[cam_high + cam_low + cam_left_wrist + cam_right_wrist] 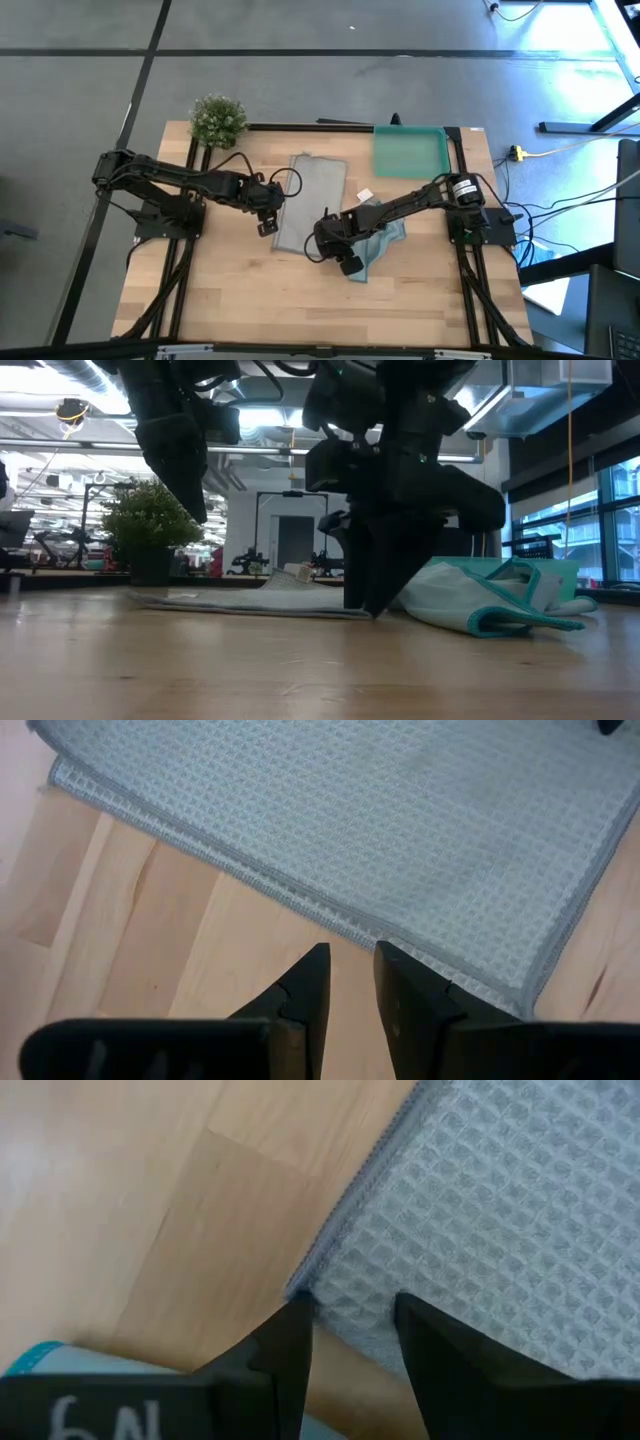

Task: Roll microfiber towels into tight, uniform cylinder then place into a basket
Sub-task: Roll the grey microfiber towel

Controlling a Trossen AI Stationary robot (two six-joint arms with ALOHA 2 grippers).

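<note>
The pale grey-blue microfiber towel (pixel 310 200) lies flat on the wooden table. My left gripper (pixel 350 965) hangs open above the towel's left edge, near the near left corner, and touches nothing. My right gripper (pixel 350 1315) is open and low at the towel's near right corner (pixel 335 1295), one finger on either side of it. The light blue towel (pixel 385 232) with its white tag (pixel 365 195) lies crumpled to the right of that gripper. The teal basket (pixel 410 150) stands at the far right. My right gripper points steeply down with its fingertips (pixel 368 608) at table height by the grey towel's near right corner. The corner lies flat between the open fingers. I cannot tell whether the tips touch the cloth.
A small potted plant (pixel 218 118) stands at the table's far left corner. Bare wood (pixel 250 300) stretches along the near side of the table. The crumpled light blue towel (pixel 480 600) lies close beside my right arm.
</note>
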